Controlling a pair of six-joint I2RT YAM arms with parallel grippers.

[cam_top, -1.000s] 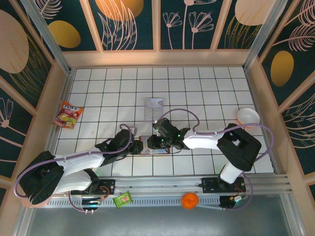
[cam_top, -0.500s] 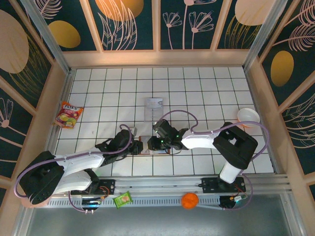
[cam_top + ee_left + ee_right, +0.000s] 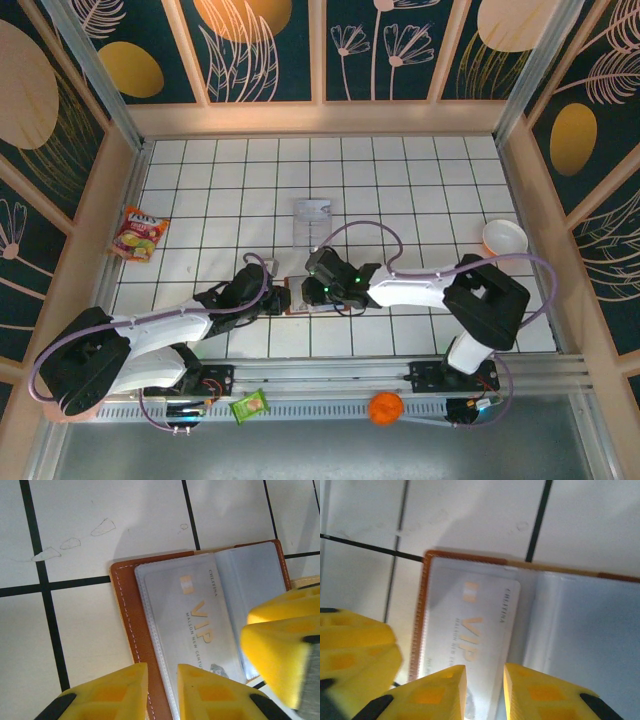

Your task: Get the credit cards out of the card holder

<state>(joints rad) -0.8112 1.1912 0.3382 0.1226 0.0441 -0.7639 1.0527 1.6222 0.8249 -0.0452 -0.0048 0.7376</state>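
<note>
The card holder (image 3: 299,297) lies open and flat on the white tiles, brown leather rim (image 3: 125,610) around pale clear sleeves. A grey-white credit card (image 3: 200,620) printed "VIP" sits in its left sleeve (image 3: 470,625). My left gripper (image 3: 163,672) hovers at the holder's left side, jaws a narrow gap apart over the stitched leather edge, gripping nothing. My right gripper (image 3: 485,672) is over the same card from the other side, jaws narrowly apart above the card's right edge. One right gripper finger (image 3: 280,645) shows close beside the left gripper.
A clear plastic tray (image 3: 312,222) stands just behind the holder. A snack packet (image 3: 139,233) lies at the left, a white bowl (image 3: 504,238) at the right. A green packet (image 3: 249,405) and an orange ball (image 3: 385,408) rest on the front rail.
My right gripper has shifted a little to the left, further over the open holder. The left arm and the holder have stayed put.
</note>
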